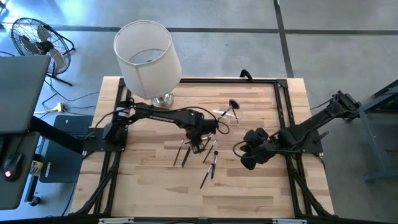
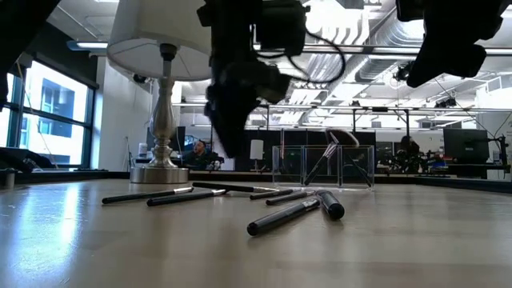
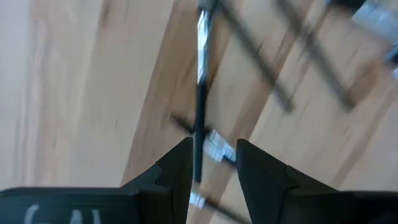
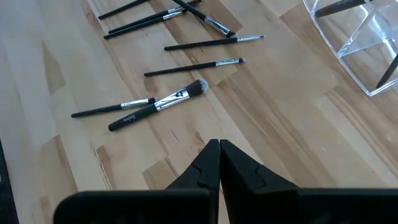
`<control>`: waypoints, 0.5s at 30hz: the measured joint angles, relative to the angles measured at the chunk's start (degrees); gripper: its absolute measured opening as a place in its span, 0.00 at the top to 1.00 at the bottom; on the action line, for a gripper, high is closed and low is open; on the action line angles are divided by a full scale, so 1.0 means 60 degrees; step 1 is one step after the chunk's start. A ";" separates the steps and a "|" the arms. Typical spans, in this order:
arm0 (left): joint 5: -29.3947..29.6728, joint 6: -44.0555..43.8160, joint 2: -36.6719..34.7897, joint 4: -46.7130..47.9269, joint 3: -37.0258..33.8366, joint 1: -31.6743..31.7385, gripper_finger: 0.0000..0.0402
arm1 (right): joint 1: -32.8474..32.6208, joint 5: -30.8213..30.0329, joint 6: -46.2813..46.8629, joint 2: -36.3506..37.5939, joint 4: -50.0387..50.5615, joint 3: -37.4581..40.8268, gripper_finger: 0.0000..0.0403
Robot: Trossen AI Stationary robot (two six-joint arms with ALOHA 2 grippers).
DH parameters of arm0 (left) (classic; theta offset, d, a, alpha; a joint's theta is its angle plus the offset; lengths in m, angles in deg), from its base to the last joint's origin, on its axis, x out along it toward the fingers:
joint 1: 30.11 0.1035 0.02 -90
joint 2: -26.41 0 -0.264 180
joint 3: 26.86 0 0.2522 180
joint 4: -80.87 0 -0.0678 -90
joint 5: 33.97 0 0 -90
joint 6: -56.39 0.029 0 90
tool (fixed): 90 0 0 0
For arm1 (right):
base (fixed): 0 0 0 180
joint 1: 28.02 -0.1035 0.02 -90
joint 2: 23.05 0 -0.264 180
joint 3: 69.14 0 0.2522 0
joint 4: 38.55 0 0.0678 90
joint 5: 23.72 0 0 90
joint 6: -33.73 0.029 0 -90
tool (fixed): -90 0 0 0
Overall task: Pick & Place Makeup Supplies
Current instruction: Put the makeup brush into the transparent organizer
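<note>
Several thin makeup brushes lie flat and scattered on the wooden table's middle. In the right wrist view one has a fluffy head (image 4: pixel 163 102). My left gripper (image 1: pixel 197 147) hangs open above them, pointing down. One dark-handled brush (image 3: pixel 200 93) lies on the table under the gap between its fingers (image 3: pixel 214 168). In the low view that gripper (image 2: pixel 232 144) is clear of the table. My right gripper (image 1: pixel 247 162) is shut (image 4: pixel 219 154) and held up to the right of the brushes. A clear plastic organizer (image 1: pixel 229 113) at the far middle holds a brush leaning inside.
A white-shaded lamp (image 1: pixel 147 59) stands at the table's far left on a metal base (image 2: pixel 160 172). Black frame rails (image 1: pixel 112 165) run along the table's left and right sides. Bare wood (image 1: pixel 205 199) spreads toward the near edge.
</note>
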 joint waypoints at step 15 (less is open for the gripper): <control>0.0369 0.0471 0.0614 -0.0462 -0.0031 0.0000 0.70 | -0.0032 0.0047 0.0908 0.0000 0.0082 0.0000 0.99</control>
